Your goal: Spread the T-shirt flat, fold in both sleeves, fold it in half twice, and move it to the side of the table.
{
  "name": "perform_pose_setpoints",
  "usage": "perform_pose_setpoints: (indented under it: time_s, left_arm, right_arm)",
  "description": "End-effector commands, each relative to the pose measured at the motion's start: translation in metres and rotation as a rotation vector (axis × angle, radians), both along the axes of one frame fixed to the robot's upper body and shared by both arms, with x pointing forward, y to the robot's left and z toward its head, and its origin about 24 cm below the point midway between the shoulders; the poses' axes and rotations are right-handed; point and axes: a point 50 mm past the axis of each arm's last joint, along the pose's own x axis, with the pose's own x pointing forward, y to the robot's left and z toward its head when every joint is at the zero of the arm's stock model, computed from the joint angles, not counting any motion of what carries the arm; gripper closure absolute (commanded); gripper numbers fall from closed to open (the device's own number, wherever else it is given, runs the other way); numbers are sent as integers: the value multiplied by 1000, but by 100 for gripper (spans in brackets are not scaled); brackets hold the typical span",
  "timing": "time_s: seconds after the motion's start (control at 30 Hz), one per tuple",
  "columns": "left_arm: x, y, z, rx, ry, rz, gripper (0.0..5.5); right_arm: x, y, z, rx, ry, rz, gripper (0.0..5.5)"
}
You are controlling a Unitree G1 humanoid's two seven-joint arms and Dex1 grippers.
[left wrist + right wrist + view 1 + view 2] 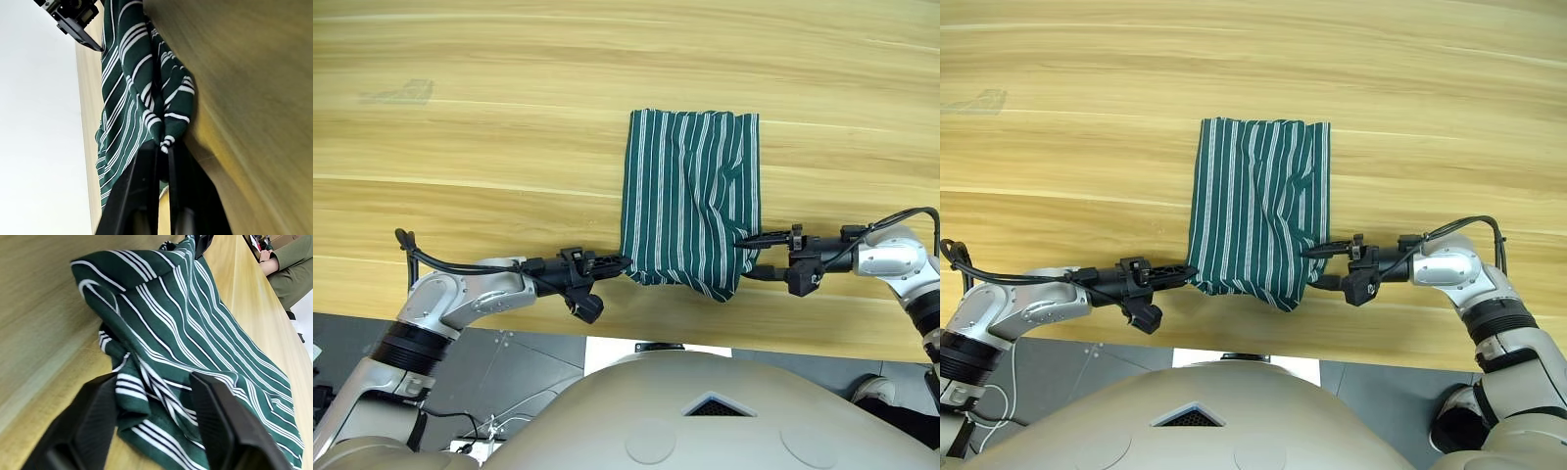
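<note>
**Folded T-shirt between the two grippers at the near edge of the table**

The light wooden table (509, 147) with long grain lines takes most of the head views. Its near edge runs just in front of the robot's arms.

On it lies the dark green T-shirt (690, 196) with thin white stripes. It is folded to a narrow rectangle, and the stripes run away from the robot. The far edge is straight and flat on the wood. The near part is wrinkled and bunched, close to the table's near edge, and it sits between the two arms.

The black left gripper (625, 262) comes in from the left side and meets the near left corner of the T-shirt. In the left wrist view its two fingers (142, 186) are pressed together on a small bunch of striped cloth, so this corner is pinched.

The black right gripper (744, 240) comes in from the right side, at the right edge of the T-shirt near its near right corner. In the right wrist view its fingers (98, 406) stand wide apart, with the folded edge of the cloth between them. The cloth touches one finger, but the fingers do not clamp it.
</note>
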Motion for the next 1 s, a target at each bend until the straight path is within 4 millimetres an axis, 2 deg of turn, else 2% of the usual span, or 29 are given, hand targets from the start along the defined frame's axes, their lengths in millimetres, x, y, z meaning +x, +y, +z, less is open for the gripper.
perform_pose_setpoints:
  time_s: [0.03, 0.33, 0.5, 0.6, 0.77, 0.87, 1.0]
  left_arm:
    - [-10, 3, -17, 79, 58, 2, 542]
    - [-9, 3, -17, 80, 56, 4, 542]
    - [-8, 6, -16, 84, 75, 26, 542]
    - [-5, 7, -11, 58, 133, 76, 542]
    - [-6, 2, 13, -67, 414, 257, 542]
    - [-15, -3, 35, -136, 638, 294, 542]
    - [-25, -7, 69, -182, 844, 285, 542]
  right_arm:
    - [-5, -1, -11, -60, 48, 7, 371]
    - [-6, 0, -12, -60, 53, 4, 534]
    - [1, -2, -9, -36, 119, -81, 544]
    - [11, -7, 0, 16, 303, -234, 544]
    - [7, 0, 21, 124, 643, -296, 544]
    - [3, 2, 32, 148, 716, -301, 544]
    - [-2, 5, 45, 174, 792, -298, 544]
